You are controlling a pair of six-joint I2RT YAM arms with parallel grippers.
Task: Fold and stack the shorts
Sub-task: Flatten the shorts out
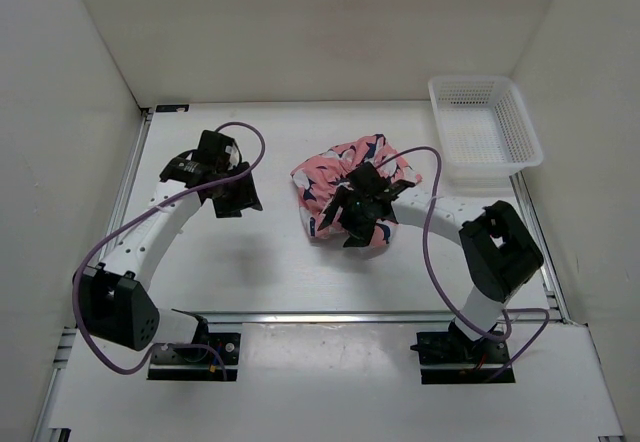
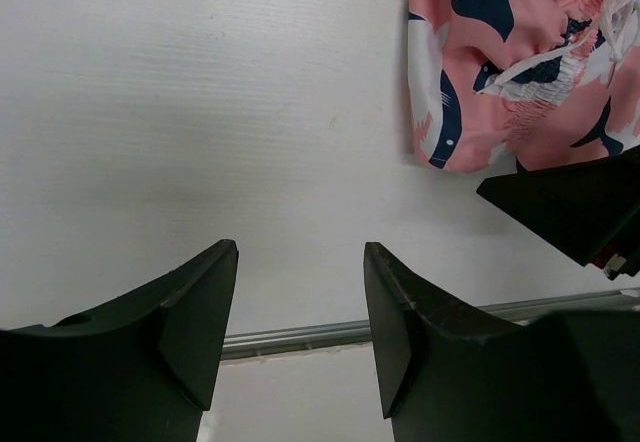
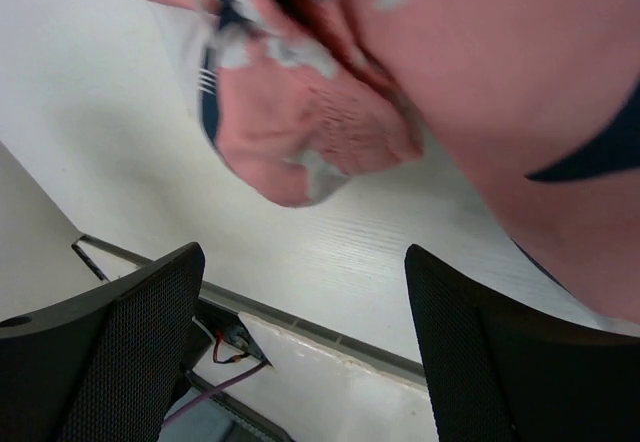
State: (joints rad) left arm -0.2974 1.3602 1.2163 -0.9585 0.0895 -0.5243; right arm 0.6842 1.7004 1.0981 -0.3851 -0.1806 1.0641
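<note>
The coral-pink shorts with navy-and-white shark shapes lie crumpled in the middle of the table. My right gripper hovers over their near edge, open and empty; the right wrist view shows bunched fabric just beyond the spread fingers. My left gripper is open and empty over bare table to the left of the shorts. The left wrist view shows the shorts at upper right with a white drawstring.
A white plastic mesh basket stands at the back right corner. A metal rail runs along the table's near edge. White walls enclose the table on three sides.
</note>
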